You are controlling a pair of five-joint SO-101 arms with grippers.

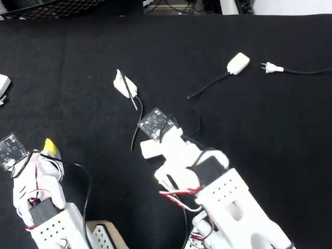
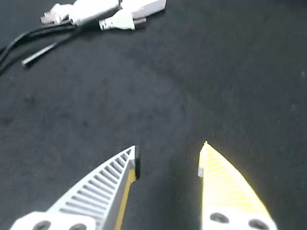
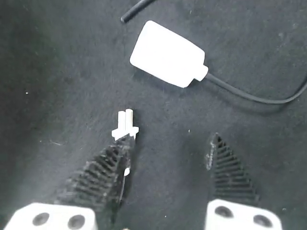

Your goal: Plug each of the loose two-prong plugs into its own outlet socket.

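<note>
**Desk**: black surface that carries every item below.

**Right end effector**: dark fingers spread wide with nothing clamped between them. It is low over the middle of the desk.

**Plug**: small and white with two prongs side by side. Its body is partly hidden behind the tip of one finger of the right end effector (no contact, no grip). The long axis runs on from that finger, and the prongs point away from the wrist, roughly toward the socket, with a gap before it.

**Socket**: white rounded block just beyond the right end effector. In the high view its long axis is roughly across the desk. A dark cord leaves the right end.

**Far socket**: white, toward the desk's far right. Its long axis is diagonal, and its cord leaves the lower end and trails toward the desk's middle.

**Far plug**: white, just beside the far socket but apart from it. It lies flat with its long axis across the desk. The prongs point at the far socket and the cord runs off to the right.

**Left end effector**: one grey and one yellow finger, well apart and holding nothing. It is over bare desk at the near left.

**Cluster**: white plug and socket pieces with dark cords, ahead of the left end effector (too blurred to sort apart).
</note>
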